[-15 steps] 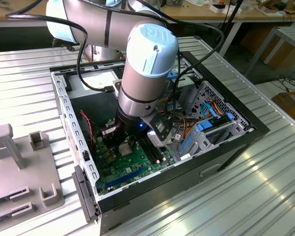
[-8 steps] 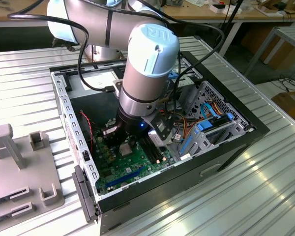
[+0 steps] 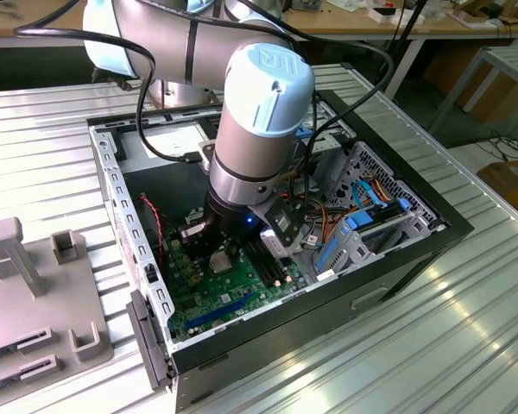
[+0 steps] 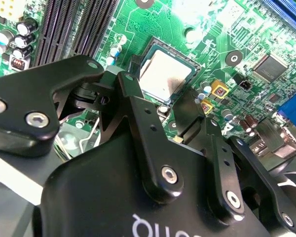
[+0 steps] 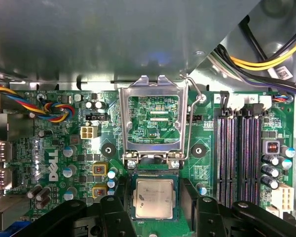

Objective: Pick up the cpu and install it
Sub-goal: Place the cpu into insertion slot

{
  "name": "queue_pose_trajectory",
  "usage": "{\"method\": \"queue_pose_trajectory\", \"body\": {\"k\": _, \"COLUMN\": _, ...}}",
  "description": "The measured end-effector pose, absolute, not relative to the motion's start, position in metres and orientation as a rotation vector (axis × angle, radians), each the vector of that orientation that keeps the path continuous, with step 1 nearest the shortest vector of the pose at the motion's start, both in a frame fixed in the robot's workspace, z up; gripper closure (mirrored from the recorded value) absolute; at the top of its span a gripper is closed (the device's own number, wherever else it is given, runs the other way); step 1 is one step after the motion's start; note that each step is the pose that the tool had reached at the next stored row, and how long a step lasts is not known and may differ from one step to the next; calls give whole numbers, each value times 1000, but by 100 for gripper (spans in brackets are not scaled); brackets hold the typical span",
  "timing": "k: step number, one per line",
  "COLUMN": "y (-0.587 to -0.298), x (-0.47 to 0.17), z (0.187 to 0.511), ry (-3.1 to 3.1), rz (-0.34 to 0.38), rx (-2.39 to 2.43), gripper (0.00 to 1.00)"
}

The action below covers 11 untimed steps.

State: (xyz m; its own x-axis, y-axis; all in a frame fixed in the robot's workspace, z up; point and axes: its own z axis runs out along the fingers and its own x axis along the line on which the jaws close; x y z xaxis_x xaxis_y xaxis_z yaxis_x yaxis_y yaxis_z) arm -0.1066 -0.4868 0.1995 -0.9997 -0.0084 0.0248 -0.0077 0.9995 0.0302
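cpu (image 5: 154,198) seated, end effector (image 5: 155,210) spread astride it

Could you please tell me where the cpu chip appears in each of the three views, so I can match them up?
Exterior view: visible just below the gripper, over the green board.
First wrist view: the chip lies at the hinge end of the raised metal frame.
Second wrist view: the chip lies beside the memory slots.
Shared landmark: the long black memory slots, near it in both wrist views.
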Motion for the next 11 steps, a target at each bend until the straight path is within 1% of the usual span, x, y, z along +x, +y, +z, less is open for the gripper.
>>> {"method": "queue_pose_trajectory", "body": {"k": 11, "y": -487, "x": -109, "z": 199, "ry": -3116, "rz": -47, "rx": 13, "gripper": 45}}
